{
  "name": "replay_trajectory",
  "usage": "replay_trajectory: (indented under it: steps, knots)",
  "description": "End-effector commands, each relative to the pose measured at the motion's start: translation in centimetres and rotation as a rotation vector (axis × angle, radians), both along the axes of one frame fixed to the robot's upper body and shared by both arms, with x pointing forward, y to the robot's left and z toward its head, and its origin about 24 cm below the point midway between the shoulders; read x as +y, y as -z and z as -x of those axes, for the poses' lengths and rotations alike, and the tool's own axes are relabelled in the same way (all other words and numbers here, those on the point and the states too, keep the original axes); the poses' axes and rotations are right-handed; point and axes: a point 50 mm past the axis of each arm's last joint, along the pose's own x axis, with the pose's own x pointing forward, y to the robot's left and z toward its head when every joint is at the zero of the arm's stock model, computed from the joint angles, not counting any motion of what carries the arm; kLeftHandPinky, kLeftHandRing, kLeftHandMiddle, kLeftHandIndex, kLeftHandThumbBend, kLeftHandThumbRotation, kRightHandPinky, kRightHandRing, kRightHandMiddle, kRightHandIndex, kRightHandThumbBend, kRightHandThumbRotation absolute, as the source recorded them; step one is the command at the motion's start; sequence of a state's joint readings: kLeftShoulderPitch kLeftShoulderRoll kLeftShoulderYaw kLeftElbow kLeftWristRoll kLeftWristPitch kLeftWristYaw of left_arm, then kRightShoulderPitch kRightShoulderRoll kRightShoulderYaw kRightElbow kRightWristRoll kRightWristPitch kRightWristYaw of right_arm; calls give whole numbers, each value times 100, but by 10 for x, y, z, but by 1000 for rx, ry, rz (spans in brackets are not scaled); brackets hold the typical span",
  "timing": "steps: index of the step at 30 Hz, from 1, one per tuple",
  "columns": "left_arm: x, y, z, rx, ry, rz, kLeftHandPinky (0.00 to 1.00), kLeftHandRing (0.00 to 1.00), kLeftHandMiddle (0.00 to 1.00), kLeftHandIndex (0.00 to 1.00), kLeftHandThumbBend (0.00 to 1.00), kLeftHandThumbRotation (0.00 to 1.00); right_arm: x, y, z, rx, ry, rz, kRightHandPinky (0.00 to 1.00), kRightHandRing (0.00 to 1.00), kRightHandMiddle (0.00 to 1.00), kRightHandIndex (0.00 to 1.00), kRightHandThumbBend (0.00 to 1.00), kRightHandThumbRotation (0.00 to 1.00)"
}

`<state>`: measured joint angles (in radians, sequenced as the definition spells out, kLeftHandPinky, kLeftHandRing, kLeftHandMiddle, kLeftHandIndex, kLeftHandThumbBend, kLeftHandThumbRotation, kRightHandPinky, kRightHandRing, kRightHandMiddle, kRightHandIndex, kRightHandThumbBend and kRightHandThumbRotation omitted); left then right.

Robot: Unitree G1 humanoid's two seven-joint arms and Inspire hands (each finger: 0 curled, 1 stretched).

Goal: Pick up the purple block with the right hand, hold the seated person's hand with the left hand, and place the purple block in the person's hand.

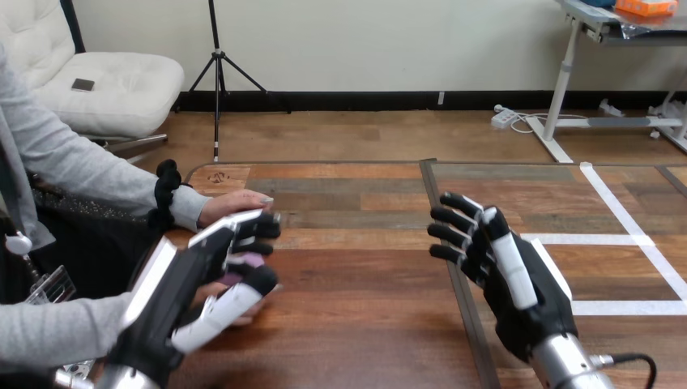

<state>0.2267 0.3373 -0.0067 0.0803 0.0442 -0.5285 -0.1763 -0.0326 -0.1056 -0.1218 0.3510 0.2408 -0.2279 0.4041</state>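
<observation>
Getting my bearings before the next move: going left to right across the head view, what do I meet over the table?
Left hand → right hand → white tape lines.

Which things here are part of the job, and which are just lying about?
Job:
- purple block
- person's near hand, with the left hand in front of it
- right hand, open and empty

Lying about:
- white tape lines on the table
- person's far hand, resting on it

We are seeing the bench (364, 312) showing brown wooden planks in mixed tones, crossed by white tape lines (591, 239). The left robot hand (186, 275) and right robot hand (506, 271) are showing black with white shells. The block (245, 262) is showing purple.
</observation>
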Motion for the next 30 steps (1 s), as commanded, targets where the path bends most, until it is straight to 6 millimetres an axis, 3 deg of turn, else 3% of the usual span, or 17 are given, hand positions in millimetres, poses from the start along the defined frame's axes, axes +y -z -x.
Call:
replay_trajectory:
  steps: [1,15,20,30]
  knots:
    - [-1,-17,3,-97,-5,45,65,76,78,76,83,91,-3,-18,-3,-87,-5,0,86,84,83,83,94,81]
    - [4,-15,25,-75,-33,114,70,78,79,76,62,91,-10,-21,16,-112,-26,39,81,82,83,84,94,79]
    - [5,-17,28,-97,-41,118,67,75,77,75,56,93,-12,-21,22,-118,-33,37,80,82,83,84,90,75]
    - [3,-20,32,-105,-51,248,66,75,76,74,59,93,-9,-23,33,-158,-31,-12,79,82,82,84,87,71]
